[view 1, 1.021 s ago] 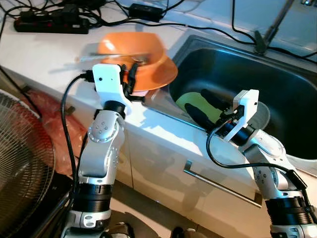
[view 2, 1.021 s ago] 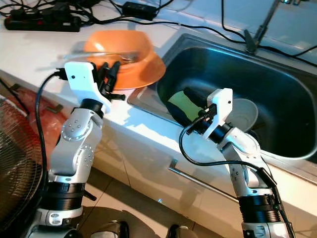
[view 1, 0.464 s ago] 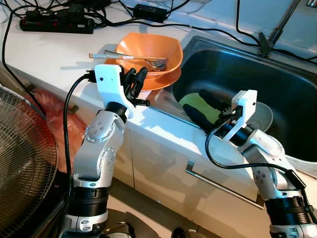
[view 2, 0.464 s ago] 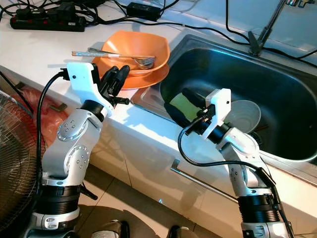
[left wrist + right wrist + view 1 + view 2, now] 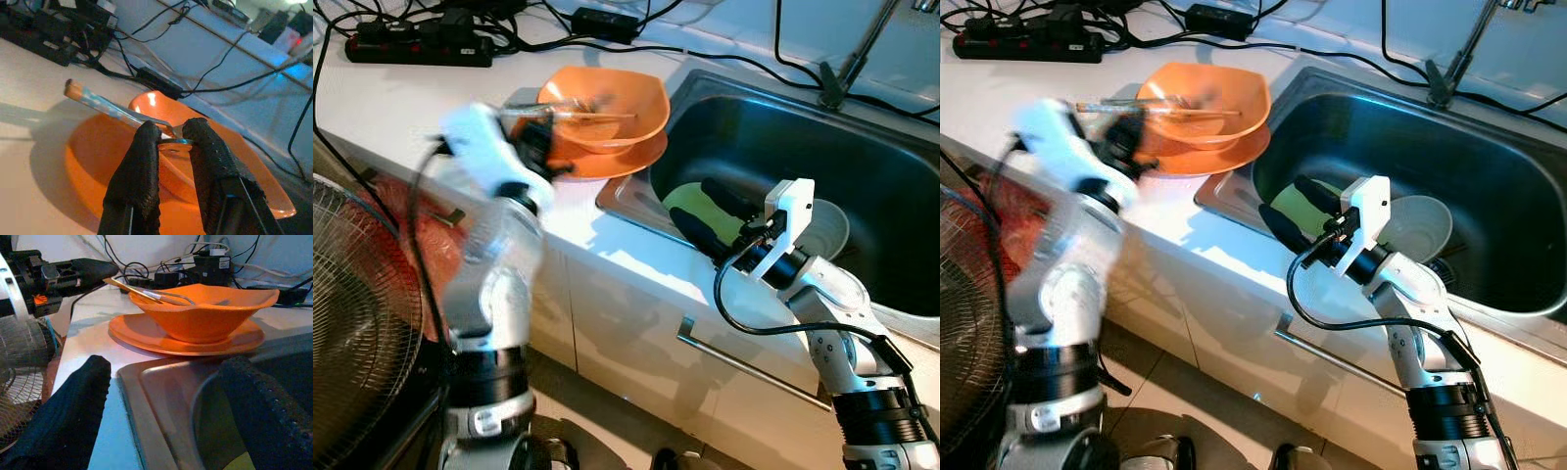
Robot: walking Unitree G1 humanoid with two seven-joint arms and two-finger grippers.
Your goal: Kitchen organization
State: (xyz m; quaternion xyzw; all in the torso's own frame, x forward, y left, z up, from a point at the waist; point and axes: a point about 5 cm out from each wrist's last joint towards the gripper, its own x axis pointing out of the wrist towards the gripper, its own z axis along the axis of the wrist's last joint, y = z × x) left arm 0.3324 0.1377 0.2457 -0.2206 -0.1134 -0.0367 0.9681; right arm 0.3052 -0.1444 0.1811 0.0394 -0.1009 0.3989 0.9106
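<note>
An orange bowl (image 5: 607,98) sits on an orange plate (image 5: 612,159) on the white counter, just left of the sink (image 5: 871,147). Metal utensils (image 5: 570,111) lie across the bowl, handles pointing left. My left gripper (image 5: 540,147), blurred by motion, is at the plate's left edge. In the left wrist view its fingers (image 5: 146,147) stand a narrow gap apart, with the utensils (image 5: 112,111) just beyond the tips. My right gripper (image 5: 695,203) hangs wide open over the sink's near-left corner, above a yellow-green item (image 5: 688,199). A white dish (image 5: 829,225) lies in the sink.
A black power strip (image 5: 416,49), an adapter (image 5: 607,20) and cables run along the counter's back. The faucet base (image 5: 832,93) stands behind the sink. A fan (image 5: 352,323) and a red bag (image 5: 416,245) are at the lower left. A cabinet handle (image 5: 744,367) is below the counter.
My left arm has swung left and is blurred, bringing its gripper from the plate's front edge to its left side near the utensil handles. The right arm has hardly moved.
</note>
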